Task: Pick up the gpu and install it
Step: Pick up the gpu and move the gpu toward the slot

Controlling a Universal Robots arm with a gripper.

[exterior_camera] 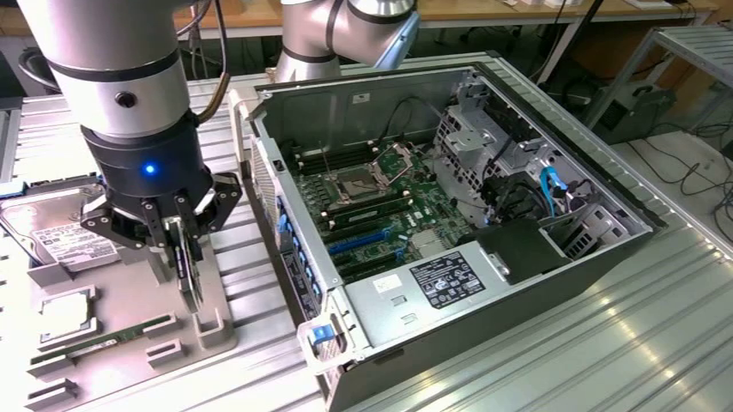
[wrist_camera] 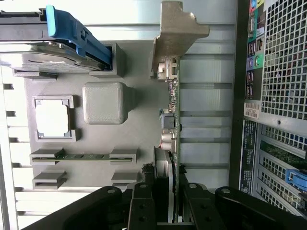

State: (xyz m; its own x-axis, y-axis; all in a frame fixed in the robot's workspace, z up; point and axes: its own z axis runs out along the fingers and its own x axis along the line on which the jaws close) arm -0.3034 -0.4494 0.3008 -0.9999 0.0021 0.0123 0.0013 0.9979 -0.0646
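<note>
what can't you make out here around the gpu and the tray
- gpu faces: edge-on in both views.
- gpu's low edge against the tray: exterior view, lost among the tray's posts.
- claw contact with gpu: wrist view, its black links cover it.
- drive label text: exterior view, too small; the picture's edge cuts the drive.

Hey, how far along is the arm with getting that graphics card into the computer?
Done: the gripper is clamped on the gpu, which stands on edge at the grey tray. In hand: that card; whether it has left its holder I cannot tell. Left: the install, since the card is outside the open computer case and the blue slots stand empty.
</note>
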